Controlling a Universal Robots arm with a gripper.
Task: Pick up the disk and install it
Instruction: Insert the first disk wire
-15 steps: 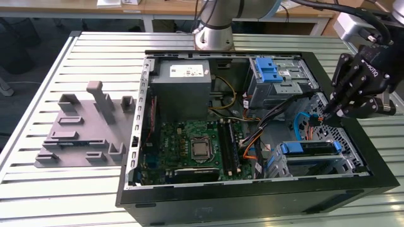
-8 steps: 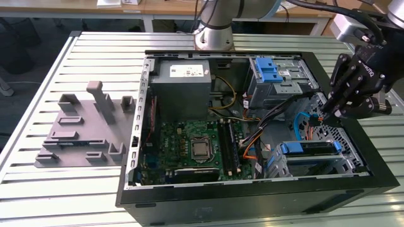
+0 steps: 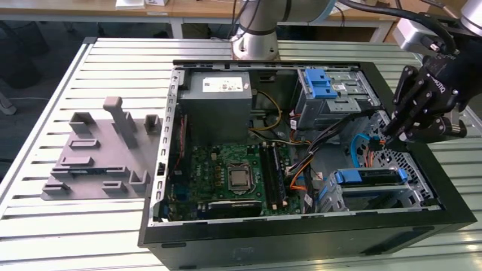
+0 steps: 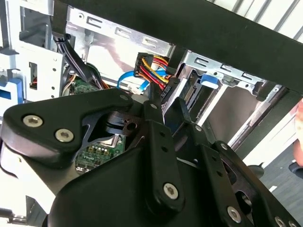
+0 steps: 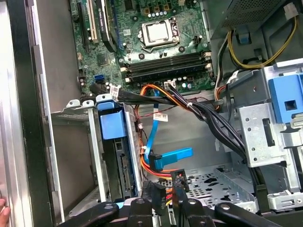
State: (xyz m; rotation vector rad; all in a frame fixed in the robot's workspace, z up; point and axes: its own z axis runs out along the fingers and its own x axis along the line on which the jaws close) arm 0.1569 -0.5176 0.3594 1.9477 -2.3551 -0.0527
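While the gripper [image 3: 386, 138] hung over the end of the open computer case [image 3: 301, 240] at the exterior view's right, its black linkages pointed down into the cable space beside the drive cage [image 3: 412, 199]. The gripper was partly open. In the first wrist view the gripper [image 5: 165, 209] sat just above a black connector [image 5: 177, 182] fed by orange, red and yellow wires [image 5: 150, 171], but contact could not be made out. A blue flat data cable [image 5: 173, 157] lay just beside that connector.

The disk [image 3: 367, 176] was not in the gripper. It sat inside the drive cage, near the case's front corner, with its blue rail ends showing; the first wrist view showed the disk [image 5: 112, 125] standing on edge between the cage's metal walls.

Farther off, a black cable bundle [image 5: 213, 118] ran across the case above the motherboard [image 3: 218, 169], where the processor showed in its socket [image 3: 239, 178]. The grey power supply [image 3: 218, 104] filled the far corner, and a blue latch [image 3: 321, 84] topped the upper bay. The case rested on a slatted metal table [image 3: 45, 226], with a grey fixture plate [image 3: 98, 155] close beside it toward the exterior view's left.
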